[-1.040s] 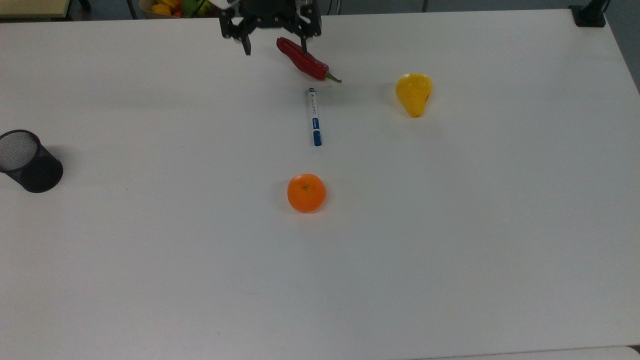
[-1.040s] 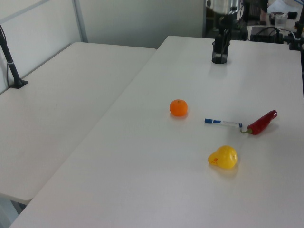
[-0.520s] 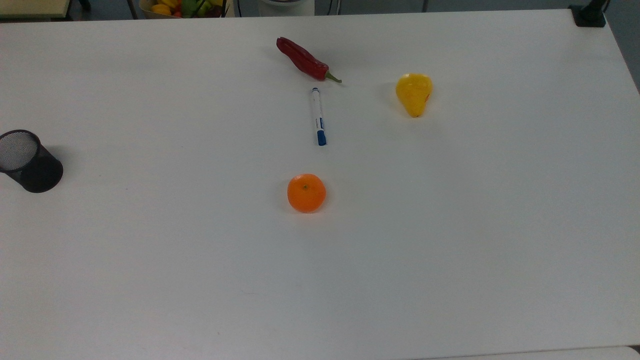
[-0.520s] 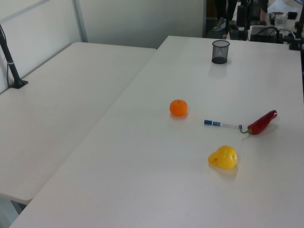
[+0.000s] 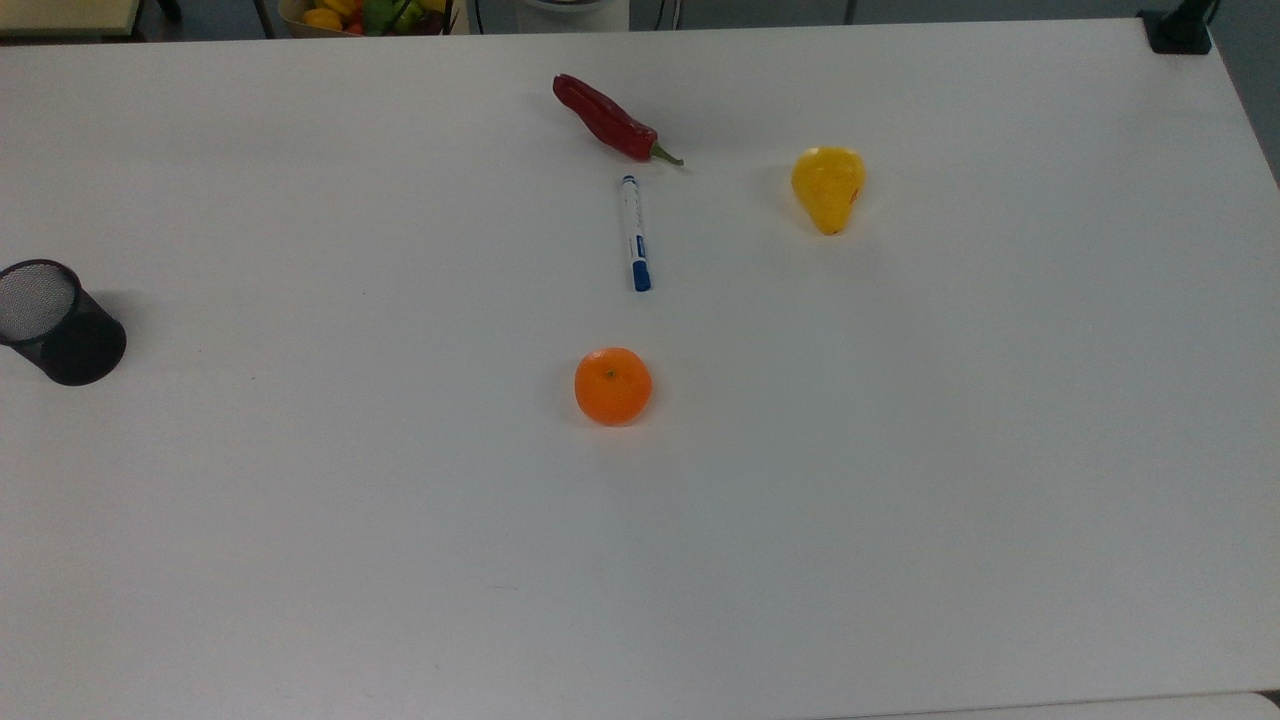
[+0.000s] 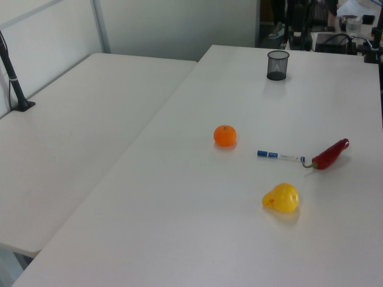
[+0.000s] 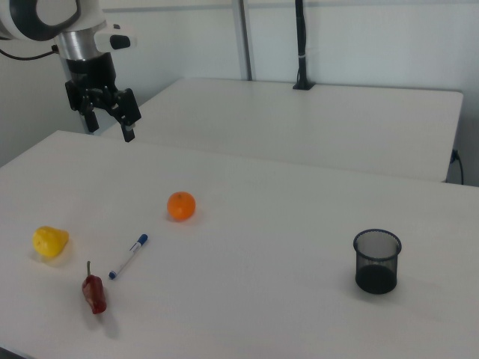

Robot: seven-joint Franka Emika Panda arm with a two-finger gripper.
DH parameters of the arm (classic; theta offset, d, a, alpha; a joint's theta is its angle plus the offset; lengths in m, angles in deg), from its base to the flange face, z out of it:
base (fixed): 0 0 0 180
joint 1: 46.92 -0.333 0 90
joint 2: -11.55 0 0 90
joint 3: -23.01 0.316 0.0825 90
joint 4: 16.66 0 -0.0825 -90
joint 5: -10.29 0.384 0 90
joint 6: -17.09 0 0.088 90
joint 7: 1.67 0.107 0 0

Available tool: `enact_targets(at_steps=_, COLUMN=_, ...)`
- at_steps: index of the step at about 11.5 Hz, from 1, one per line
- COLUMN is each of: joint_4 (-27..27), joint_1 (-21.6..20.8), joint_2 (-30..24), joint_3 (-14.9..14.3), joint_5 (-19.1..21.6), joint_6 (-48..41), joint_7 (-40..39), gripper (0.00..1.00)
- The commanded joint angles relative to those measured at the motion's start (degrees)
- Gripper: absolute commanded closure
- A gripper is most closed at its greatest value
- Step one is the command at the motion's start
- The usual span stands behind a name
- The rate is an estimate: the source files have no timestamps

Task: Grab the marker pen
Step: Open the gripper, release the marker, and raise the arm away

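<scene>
**Marker pen flat on the table, gripper hanging up high with fingers spread**

Marker pen (image 5: 634, 233) lying flat on the white tabletop (image 5: 900, 480), nothing touching it. In the top view, closer to the far edge than the near one, roughly midway between the top view's left and right edges. Blue cap pointing toward the near edge, small blue tip end pointing toward the far edge, right by the green stem of the red chilli (image 5: 608, 119) but not touching. Same pen seen in the left view (image 6: 280, 156) and the right view (image 7: 128, 256).

Chilli sitting just beyond the pen, near the far edge in the top view, lying on a diagonal. Yellow pear (image 5: 828, 186) off toward the top view's right, well apart from the pen, narrow end facing the near edge. Orange (image 5: 613, 385) on the near side of the pen, roughly in line with the cap, with a clear gap between them. Black mesh cup (image 5: 55, 322) upright way out by the top view's left edge, far from everything else.

Gripper (image 7: 109, 124) up in the air in the right view, near the right view's top left, pointing down, fingers parted wide and holding nothing. Well above the table, nowhere close to the pen.
</scene>
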Motion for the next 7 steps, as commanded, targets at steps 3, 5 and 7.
enact_targets(at_steps=3, joint_4=-0.25, joint_1=-0.59, joint_2=2.19, joint_3=-1.09, joint_5=0.41, joint_6=5.66, joint_7=0.47, gripper=0.00)
enact_targets(at_steps=5, joint_4=-0.25, joint_1=-0.59, joint_2=2.27, joint_3=-1.18, joint_5=0.33, joint_6=5.66, joint_7=0.47, gripper=0.00)
enact_targets(at_steps=7, joint_4=-0.25, joint_1=-0.59, joint_2=2.19, joint_3=-1.18, joint_5=0.33, joint_6=5.75, joint_7=0.38, gripper=0.00)
